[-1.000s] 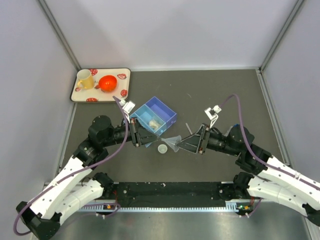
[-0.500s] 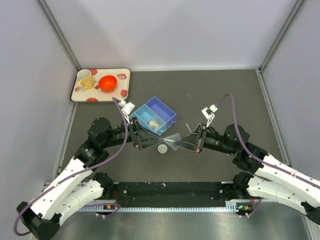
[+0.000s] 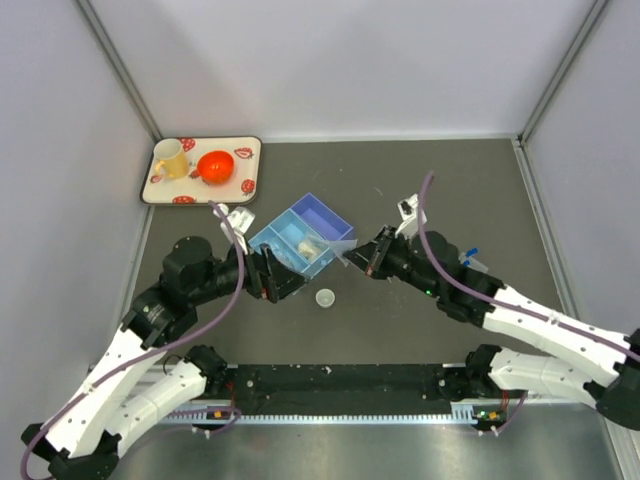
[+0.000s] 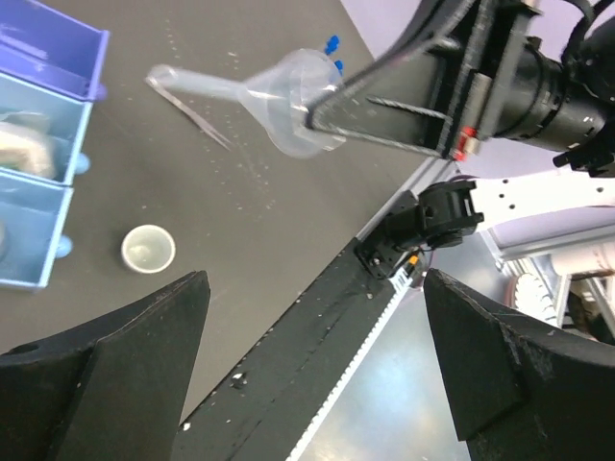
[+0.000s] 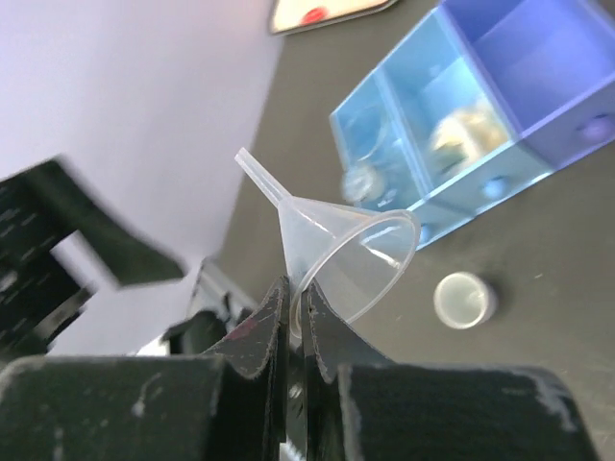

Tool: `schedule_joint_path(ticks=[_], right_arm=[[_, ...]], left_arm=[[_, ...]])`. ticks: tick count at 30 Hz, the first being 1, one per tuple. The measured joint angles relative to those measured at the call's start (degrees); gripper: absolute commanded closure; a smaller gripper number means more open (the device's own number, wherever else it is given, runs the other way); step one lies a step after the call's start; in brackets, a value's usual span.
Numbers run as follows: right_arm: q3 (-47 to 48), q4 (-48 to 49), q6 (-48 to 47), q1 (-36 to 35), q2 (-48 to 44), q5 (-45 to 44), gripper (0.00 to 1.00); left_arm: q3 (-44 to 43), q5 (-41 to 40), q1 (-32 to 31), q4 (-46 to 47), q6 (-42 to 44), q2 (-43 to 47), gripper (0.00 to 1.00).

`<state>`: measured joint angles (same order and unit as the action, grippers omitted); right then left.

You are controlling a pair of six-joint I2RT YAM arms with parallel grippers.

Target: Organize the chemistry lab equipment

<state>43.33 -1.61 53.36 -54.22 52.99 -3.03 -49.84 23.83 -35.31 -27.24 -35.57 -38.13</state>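
Note:
A clear plastic funnel hangs above the table with my right gripper shut on its rim. From above, the funnel sits beside the right edge of the blue compartment box, with the right gripper to the right of it. The left wrist view shows the funnel in the air, stem pointing left. My left gripper is open and empty; from above the left gripper is left of a tiny round cup. A thin rod lies on the table under the funnel.
The blue box holds small clear items in its light-blue compartments. A patterned tray at the back left carries a yellow mug and an orange-red bowl. Blue tube caps peek behind the funnel. Grey walls enclose the table.
The left gripper opened and drew back to the left. The right gripper shut on the funnel's rim and carried it toward the blue box.

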Motion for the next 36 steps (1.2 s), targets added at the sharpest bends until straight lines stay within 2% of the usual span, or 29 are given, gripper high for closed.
schedule_joint_path(ticks=[6, 12, 17, 24, 36], right_arm=[[1.5, 1.8, 0.9, 0.1, 11.2, -12.8, 1.00], [9.2, 3.4, 1.8, 1.8, 24.7, -18.9, 1.00], [17.9, 4.2, 0.6, 4.9, 34.7, -18.8, 1.00], [28.1, 1.5, -2.0, 7.7, 44.0, -18.0, 1.00], [32.9, -6.3, -3.4, 8.7, 51.8, -16.3, 1.00]], left_arm=[[0.1, -3.9, 0.0, -4.9, 2.4, 3.5, 0.02], [0.2, -4.5, 0.0, -7.2, 3.4, 5.0, 0.02], [0.3, -4.9, 0.0, -8.0, 4.7, 5.9, 0.02], [0.3, -5.0, 0.0, -9.8, 6.1, 5.9, 0.02], [-0.4, -3.9, 0.0, -10.6, 7.6, 5.8, 0.02]])
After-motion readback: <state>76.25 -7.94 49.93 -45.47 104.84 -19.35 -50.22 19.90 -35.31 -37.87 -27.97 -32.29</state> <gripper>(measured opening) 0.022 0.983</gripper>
